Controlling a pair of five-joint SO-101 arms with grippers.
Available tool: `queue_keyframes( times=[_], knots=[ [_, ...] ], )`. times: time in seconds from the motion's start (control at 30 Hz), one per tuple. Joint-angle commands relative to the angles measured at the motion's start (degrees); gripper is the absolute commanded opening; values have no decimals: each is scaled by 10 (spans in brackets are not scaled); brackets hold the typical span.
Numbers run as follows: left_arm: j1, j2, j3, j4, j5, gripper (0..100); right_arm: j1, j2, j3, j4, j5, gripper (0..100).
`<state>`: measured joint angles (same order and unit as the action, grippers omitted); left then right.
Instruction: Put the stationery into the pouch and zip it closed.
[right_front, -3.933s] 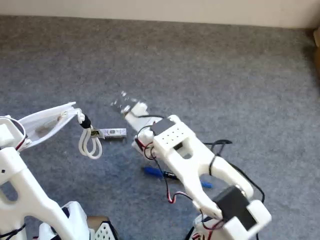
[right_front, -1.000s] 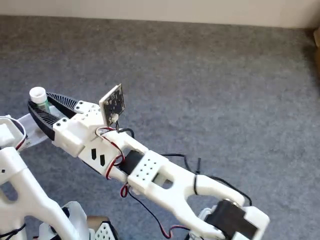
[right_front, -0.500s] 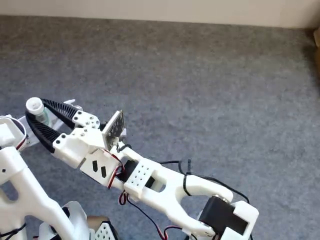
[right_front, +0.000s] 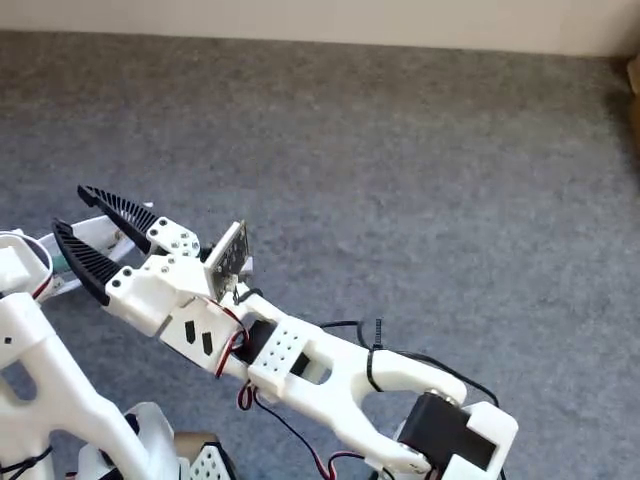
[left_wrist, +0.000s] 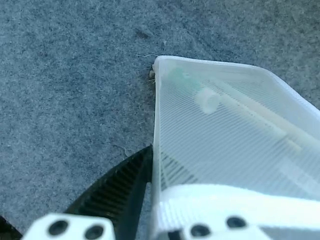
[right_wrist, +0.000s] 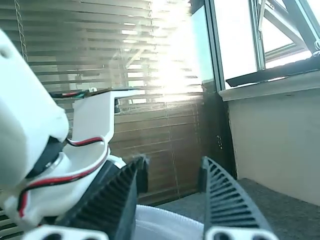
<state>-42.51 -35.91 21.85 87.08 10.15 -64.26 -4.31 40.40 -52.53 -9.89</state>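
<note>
My left gripper (left_wrist: 155, 170) is shut on the edge of a white mesh pouch (left_wrist: 235, 135), holding it up over the grey carpet. Through the mesh I see a glue stick (left_wrist: 206, 99) with a white cap and green body lying inside. In the high view my right arm stretches across to the far left. There its gripper (right_front: 70, 209) stands open right over the pouch (right_front: 98, 229), with nothing between the black fingers (right_front: 120, 210). The right wrist view shows the same open gripper (right_wrist: 172, 162) against window blinds.
Grey carpet (right_front: 420, 150) covers the whole floor, with open room to the back and right. A pale wall (right_front: 320, 20) runs along the far edge. The right arm's body (right_front: 330, 370) lies across the front middle. A brown object (right_front: 634, 90) touches the right edge.
The right gripper carried the white-capped glue stick from the middle to the pouch at the left. It has now opened, and the stick has dropped into the pouch.
</note>
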Motion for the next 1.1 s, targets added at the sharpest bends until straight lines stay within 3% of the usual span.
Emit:
queue_keyframes(
  times=[0.0,0.37,0.7,0.93,1.07],
  knots=[
    [-2,9,5,-13,8,5,12,-25,-8,33,7,149],
    [-2,9,5,-13,8,5,80,-187,-16,320,-80,149],
    [-2,9,5,-13,8,5,158,-247,-149,632,-81,149],
    [-2,9,5,-13,8,5,194,-247,-211,777,-78,151],
    [-2,9,5,-13,8,5,192,-247,-211,838,-15,152]
  ],
)
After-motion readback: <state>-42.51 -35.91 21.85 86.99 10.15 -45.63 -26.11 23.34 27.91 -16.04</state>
